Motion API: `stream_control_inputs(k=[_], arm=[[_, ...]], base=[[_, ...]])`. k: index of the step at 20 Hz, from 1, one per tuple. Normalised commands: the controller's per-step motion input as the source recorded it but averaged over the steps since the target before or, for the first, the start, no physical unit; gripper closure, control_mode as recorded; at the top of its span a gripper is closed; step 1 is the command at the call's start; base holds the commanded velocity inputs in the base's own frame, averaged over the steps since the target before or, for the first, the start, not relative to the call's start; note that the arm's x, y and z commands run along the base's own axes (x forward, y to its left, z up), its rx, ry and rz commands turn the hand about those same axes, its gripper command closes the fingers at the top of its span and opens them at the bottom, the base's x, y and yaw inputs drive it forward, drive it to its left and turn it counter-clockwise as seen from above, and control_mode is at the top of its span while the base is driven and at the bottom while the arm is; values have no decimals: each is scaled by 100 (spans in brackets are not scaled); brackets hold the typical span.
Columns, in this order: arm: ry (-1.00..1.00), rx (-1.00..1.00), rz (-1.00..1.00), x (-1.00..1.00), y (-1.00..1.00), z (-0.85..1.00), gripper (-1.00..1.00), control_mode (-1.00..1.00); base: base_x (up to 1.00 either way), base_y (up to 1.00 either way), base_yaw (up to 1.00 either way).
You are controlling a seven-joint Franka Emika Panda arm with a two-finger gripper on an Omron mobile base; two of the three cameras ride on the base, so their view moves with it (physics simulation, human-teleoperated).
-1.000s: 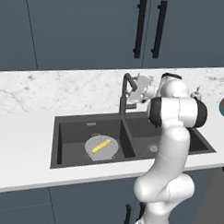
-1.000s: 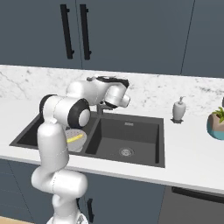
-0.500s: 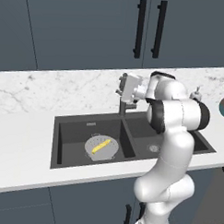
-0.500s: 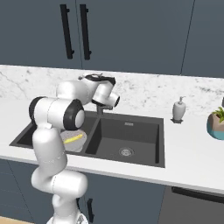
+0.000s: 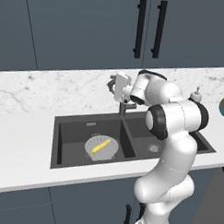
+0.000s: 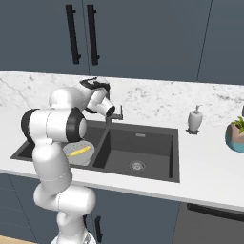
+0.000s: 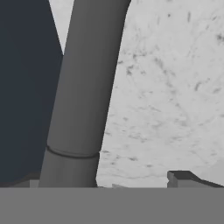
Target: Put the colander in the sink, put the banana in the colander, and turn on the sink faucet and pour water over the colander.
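Note:
The colander (image 5: 100,147) sits in the left basin of the dark sink (image 5: 74,130), and the yellow banana (image 5: 101,145) lies inside it. From the right base view the colander (image 6: 77,153) and banana (image 6: 78,151) peek out beside my arm, near the sink (image 6: 152,147). My gripper (image 5: 113,86) is up at the sink faucet (image 5: 122,108) behind the divider, jaws open wide. Close up, the faucet (image 7: 83,87) column stands between the fingertips (image 7: 181,178) of the gripper (image 7: 105,183). My hand hides the spout.
A white soap dispenser (image 6: 194,120) stands on the marble counter right of the sink, with a potted plant (image 6: 236,136) further right. Dark upper cabinets (image 5: 89,30) hang above the backsplash. My arm reaches across the right basin (image 5: 154,129).
My hand has swung left from beside the faucet onto its column. The jaws have stayed wide open. The colander and banana have not moved.

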Motion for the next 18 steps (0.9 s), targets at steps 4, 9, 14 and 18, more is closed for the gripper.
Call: stream_control_inputs(k=[4, 9, 14, 18], arm=[[0, 0, -24, 45, 17, 0, -100, -100], [0, 0, -21, 33, 0, 0, -100, -100], [0, 7, -23, 9, -26, 2, -100, -100], [0, 22, -21, -22, -66, 30, -100, -100]], base=[[0, 0, 0], [0, 0, 0], [0, 0, 0], [0, 0, 0]])
